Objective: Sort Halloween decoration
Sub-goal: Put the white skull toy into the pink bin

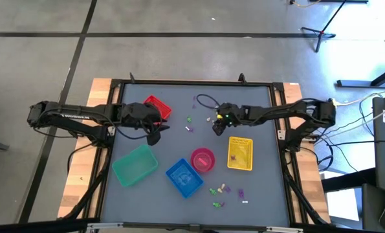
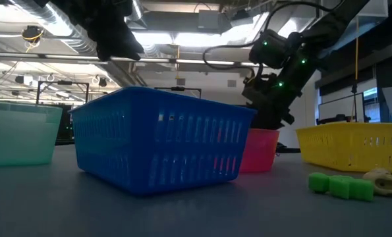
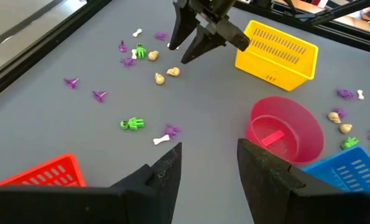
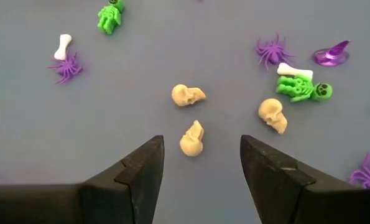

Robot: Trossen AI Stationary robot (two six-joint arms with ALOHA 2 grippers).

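— While your right gripper [image 4: 198,163] hangs with its jaws spread and empty, what lies under it?

— A cream skull [image 4: 191,139], smooth moulded plastic, sits between the two dark fingers; two more cream skulls [image 4: 188,95] lie just beyond. Past them you have spiky purple spiders [image 4: 273,49], a white bone [image 4: 295,70] and a green skeleton [image 4: 303,89] (all the Halloween decoration, loose on the table).

— And your left gripper [image 3: 208,171]?

— Jaws apart, holding nothing, near the red basket [image 3: 40,175], with the glossy pink bowl [image 3: 286,130] just ahead.

— The surface?

— A matte grey table [image 1: 179,145]; grey floor around it, ceiling lights beyond.

— Anything you can't see?

— The ribbed blue basket [image 2: 161,146] blocks part of the low view.
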